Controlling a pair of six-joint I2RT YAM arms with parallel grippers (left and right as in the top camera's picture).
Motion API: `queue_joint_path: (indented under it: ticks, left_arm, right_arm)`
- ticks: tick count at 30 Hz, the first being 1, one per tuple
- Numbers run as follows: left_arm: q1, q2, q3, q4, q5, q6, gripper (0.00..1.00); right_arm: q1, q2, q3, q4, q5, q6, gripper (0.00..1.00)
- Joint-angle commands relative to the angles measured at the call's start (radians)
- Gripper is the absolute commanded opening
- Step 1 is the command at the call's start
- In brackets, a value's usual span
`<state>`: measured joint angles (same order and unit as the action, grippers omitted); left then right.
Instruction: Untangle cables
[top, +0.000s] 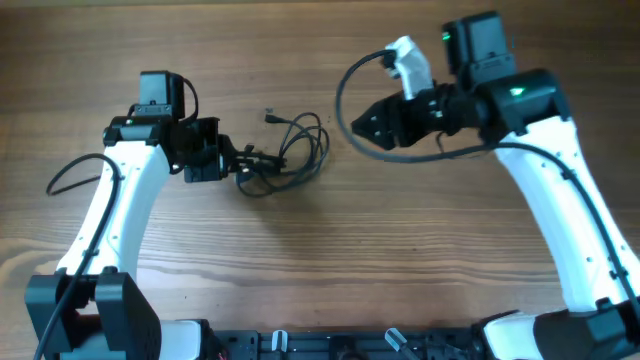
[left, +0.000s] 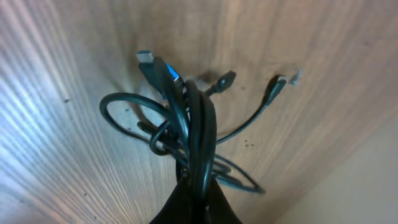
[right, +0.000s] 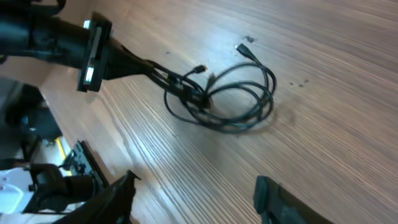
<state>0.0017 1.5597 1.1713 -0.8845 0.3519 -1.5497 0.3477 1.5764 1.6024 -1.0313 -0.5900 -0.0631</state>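
Cables (top: 296, 150) pinched in left gripper (top: 243, 160) | right gripper (top: 357, 124) wide apart, empty

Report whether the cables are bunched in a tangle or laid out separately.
Tangled: the cables loop over one another in a single bunch, gripped at one end by the left hand.

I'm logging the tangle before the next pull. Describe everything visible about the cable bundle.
The cables are thin black flexible cords, looped into one loose tangle lying on the wooden table, left of centre. Small plug ends stick out, one silvery with blue. The left gripper pinches the bundle's left side, where strands bunch; loops fan out rightward. The open right gripper is clear of it.
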Motion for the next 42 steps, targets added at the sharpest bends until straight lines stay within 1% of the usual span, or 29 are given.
queue_joint_path:
  ticks: [1,4,9,11,14,15,17,18,20,23,26,32,37,40,42]
  left_arm:
    - [-0.005,0.000,-0.006,-0.012,0.010,-0.074,0.04]
    - [-0.005,0.000,-0.006,-0.035,0.066,-0.137,0.04]
    - [-0.003,0.000,-0.006,-0.037,0.097,-0.296,0.04]
    - [-0.003,0.000,-0.006,-0.016,0.097,-0.322,0.04]
    - [-0.003,0.000,-0.006,0.040,0.097,-0.322,0.04]
    - [-0.003,0.000,-0.006,0.057,0.097,-0.322,0.04]
    - [-0.002,0.000,-0.006,0.073,0.097,-0.322,0.04]
    - [0.000,0.000,-0.006,0.074,0.098,-0.327,0.04]
    - [0.006,0.000,-0.006,0.074,0.117,-0.352,0.04]
    - [0.017,0.000,-0.006,0.093,0.181,-0.370,0.04]
    - [0.029,0.000,-0.006,0.101,0.243,-0.370,0.04]
    - [0.035,0.000,-0.006,0.169,0.327,-0.370,0.04]
    - [0.035,0.000,-0.006,0.186,0.407,-0.370,0.04]
    - [0.035,0.000,-0.006,0.186,0.418,-0.370,0.04]
    - [0.036,0.000,-0.006,0.191,0.418,-0.370,0.04]
  right_arm:
    - [0.083,0.007,0.026,0.030,0.120,0.072,0.66]
    - [0.133,0.043,0.026,0.043,0.202,0.185,0.66]
    - [0.178,0.169,0.026,0.046,0.148,0.198,0.63]
    - [0.208,0.227,0.026,0.055,0.148,0.205,0.62]
    - [0.245,0.300,0.026,0.084,0.148,0.206,0.62]
    - [0.255,0.321,0.026,0.101,0.149,0.230,0.61]
    - [0.262,0.361,0.026,0.139,0.151,0.311,0.55]
    - [0.262,0.379,0.026,0.158,0.173,0.392,0.50]
    - [0.262,0.411,0.026,0.206,0.224,0.533,0.47]
    - [0.262,0.447,0.026,0.281,0.256,0.660,0.46]
    - [0.262,0.466,0.026,0.347,0.261,0.742,0.45]
    - [0.265,0.493,0.026,0.371,0.261,0.771,0.44]
    - [0.280,0.528,0.026,0.402,0.261,0.774,0.43]
    - [0.289,0.545,0.026,0.425,0.263,0.773,0.40]
    - [0.293,0.554,0.025,0.409,0.298,0.773,0.39]
